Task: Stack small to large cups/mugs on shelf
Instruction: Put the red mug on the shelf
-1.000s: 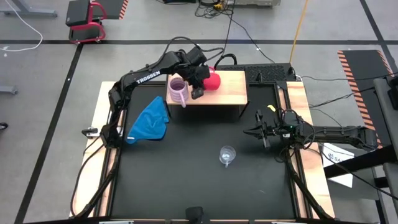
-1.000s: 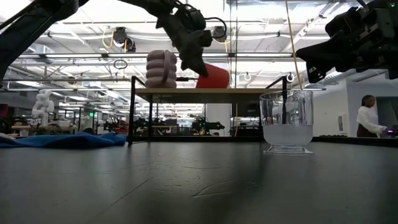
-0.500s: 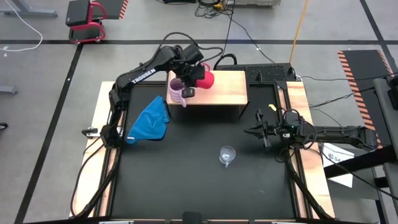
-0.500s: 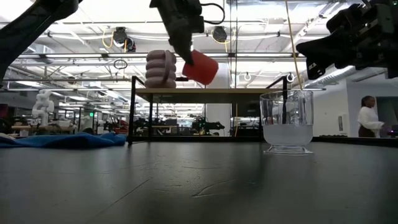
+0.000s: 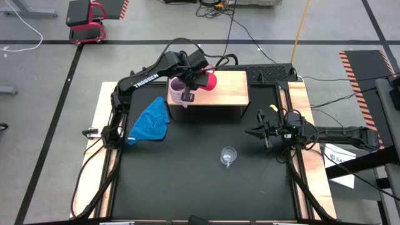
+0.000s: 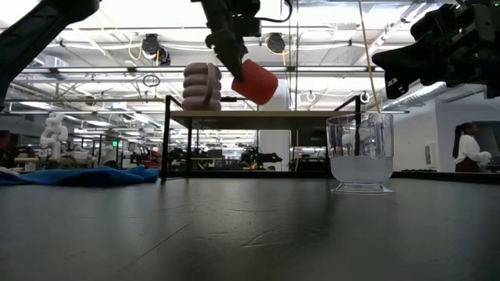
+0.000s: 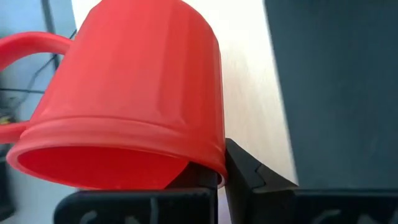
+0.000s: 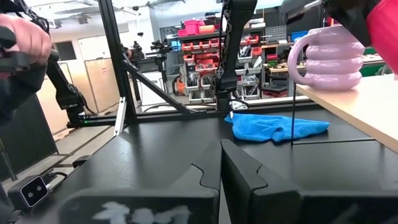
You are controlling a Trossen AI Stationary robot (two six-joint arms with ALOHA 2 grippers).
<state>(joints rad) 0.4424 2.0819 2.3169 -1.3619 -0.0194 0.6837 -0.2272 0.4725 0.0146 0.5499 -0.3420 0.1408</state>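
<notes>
Left claw [image 5: 195,80] pinched on rim of red mug [image 5: 209,80], holding it up off the shelf [image 5: 228,87], tilted. In low view mug [image 6: 255,82] hangs clear above shelf top [image 6: 266,114], mouth angled up toward claw [image 6: 226,48]. Left wrist view: fingers [image 7: 249,171] grip the lip of the mug [image 7: 130,93]; smooth glossy red plastic-looking body, loop handle on far side from the fingers, light wood of shelf [image 7: 249,81] beyond it.

Lilac-pink mug [image 5: 178,92] just beside claw, upright on shelf end nearest blue cloth [image 5: 151,120]; ribbed in stacked rings, handle visible in right wrist view [image 8: 328,57]. Low view puts it [image 6: 202,87] standing next to the raised red one, apart from it.

Clear glass cup [image 5: 229,155] well apart from left claw, upright on black desk [image 5: 187,181], nearer right claw [image 5: 258,132]. Right claw closed on nothing, off to the desk's side, above surface.

Person [image 6: 467,148] in room bkgd, low view.
</notes>
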